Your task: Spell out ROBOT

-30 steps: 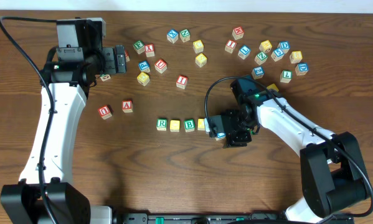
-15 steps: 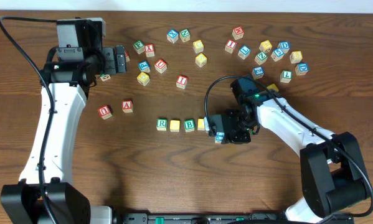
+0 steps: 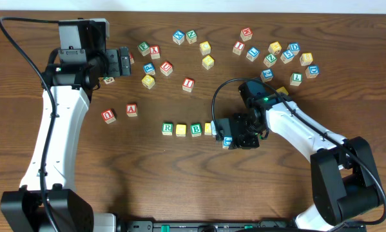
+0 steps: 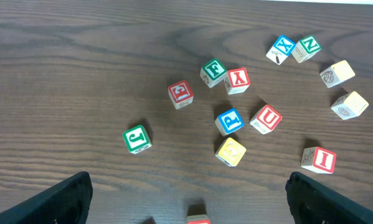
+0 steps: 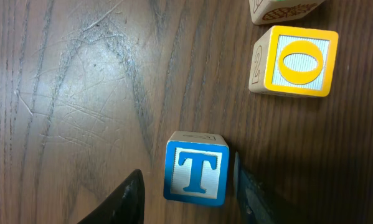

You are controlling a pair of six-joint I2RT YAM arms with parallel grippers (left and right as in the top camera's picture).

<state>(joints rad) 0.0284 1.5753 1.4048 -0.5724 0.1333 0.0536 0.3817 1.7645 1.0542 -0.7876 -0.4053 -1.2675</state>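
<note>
**Q:** While the right arm [image 3: 296, 132] bends over the wooden table [image 3: 147, 187], which step does the figure show?

**A:** Judged from the layout, the seating of the last letter. The landmark is the second yellow O [image 5: 295, 61]. It ends a line, with green B [image 3: 196, 129], the first yellow O [image 3: 181, 129] and green R [image 3: 167, 129] running away from it. The left arm [image 3: 54, 135] stands well apart from that O. The left gripper [image 3: 124, 62] is spread wide and holds nothing.

**Q:** Where is the blue T cube?

**A:** The blue T cube [image 5: 196, 168] sits flat on the table near that O, on its free side. It does not touch the O and is offset toward the robot's bases, so it is out of line. The right gripper [image 3: 231, 139] straddles it with jaws part-way apart. Of the fingers [image 5: 127, 200], one lies against a side of the cube. The other shows a strip of bare wood between itself and the cube. The cube therefore appears bracketed, not clamped.

**Q:** How is the step done well?

**A:** Probably by closing evenly until both pads bear on the T, so the cube does not twist. It should then travel away from the bases until its face lines up with that O, keeping a small gap. A gentle approach matters, since a push into that O would disturb the whole line. The jaws should then part and lift clear without dragging the cube.
</note>
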